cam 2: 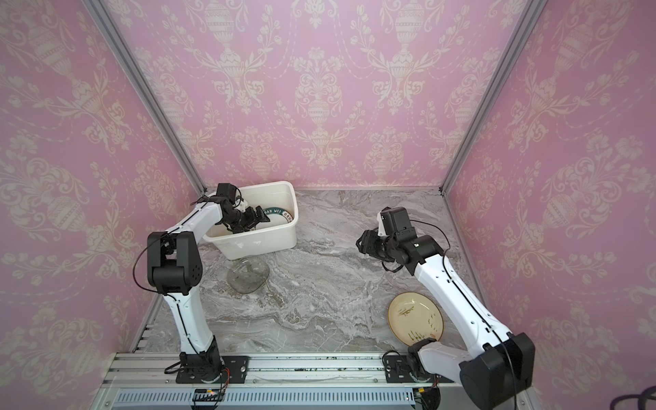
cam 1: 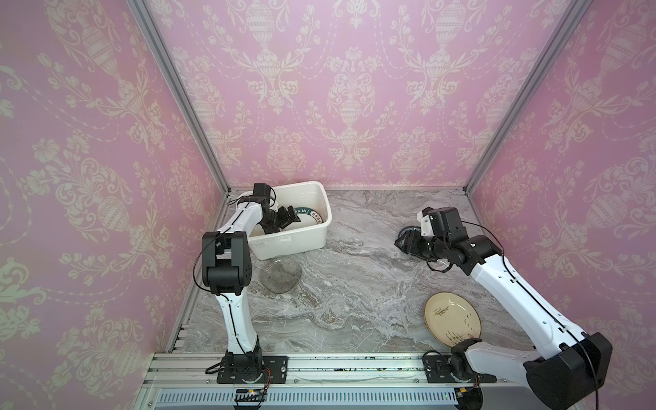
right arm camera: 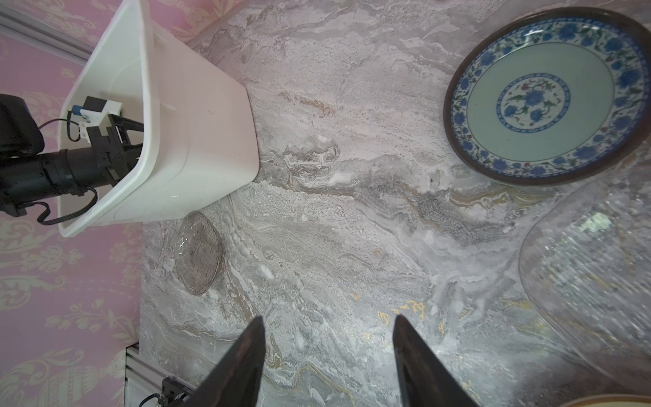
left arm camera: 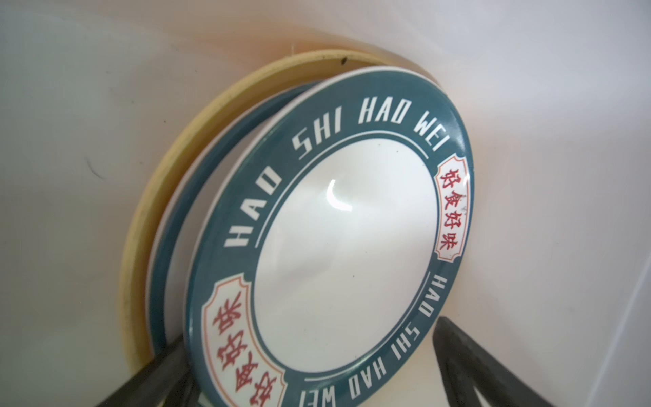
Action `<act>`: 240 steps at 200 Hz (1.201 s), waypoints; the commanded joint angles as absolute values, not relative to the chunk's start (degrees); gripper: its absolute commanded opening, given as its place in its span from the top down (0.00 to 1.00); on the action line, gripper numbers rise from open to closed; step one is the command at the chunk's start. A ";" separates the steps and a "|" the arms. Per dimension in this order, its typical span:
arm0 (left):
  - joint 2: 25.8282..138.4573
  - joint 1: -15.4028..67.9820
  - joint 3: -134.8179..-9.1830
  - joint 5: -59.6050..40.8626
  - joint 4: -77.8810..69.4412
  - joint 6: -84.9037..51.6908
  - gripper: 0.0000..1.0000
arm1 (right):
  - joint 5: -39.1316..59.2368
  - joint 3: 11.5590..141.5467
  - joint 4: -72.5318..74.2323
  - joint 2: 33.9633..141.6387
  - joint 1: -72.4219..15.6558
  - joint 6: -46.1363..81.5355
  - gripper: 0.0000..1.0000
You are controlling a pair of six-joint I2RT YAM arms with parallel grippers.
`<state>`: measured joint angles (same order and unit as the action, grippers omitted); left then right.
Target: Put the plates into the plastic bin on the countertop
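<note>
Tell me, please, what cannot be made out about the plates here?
Number of plates in the plastic bin: left gripper covers most in both top views.
Blue-patterned plate: mostly under the right arm in both top views.
Glass plate beside it: blurred, cut by the right wrist view's edge.

Bin [cam 1: 291, 245] back-left on countertop [cam 1: 372, 284]; plates [cam 1: 309, 215] inside; another plate [cam 1: 280, 278] before it.

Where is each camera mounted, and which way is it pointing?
Top views: high in front, looking down at the countertop; both arms show.
Left wrist: inside the plastic bin, facing the leaning HAO SHI HAO WEI plate; open left gripper shows.
Right wrist: over the countertop, facing the bin; open right gripper shows.
Shared: right wrist and top views both show the clear glass plate by the bin.
</note>
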<state>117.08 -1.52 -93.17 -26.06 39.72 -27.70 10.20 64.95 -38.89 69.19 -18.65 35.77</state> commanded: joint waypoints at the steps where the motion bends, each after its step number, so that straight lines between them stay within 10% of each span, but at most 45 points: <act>1: 114.96 -0.88 -93.94 -22.97 41.35 -26.78 0.01 | 7.61 66.71 -41.00 69.35 -17.46 34.63 0.39; 240: 99.71 -0.01 -88.75 -15.47 33.34 -33.20 0.01 | 5.58 65.71 -46.03 68.52 -9.55 35.10 0.36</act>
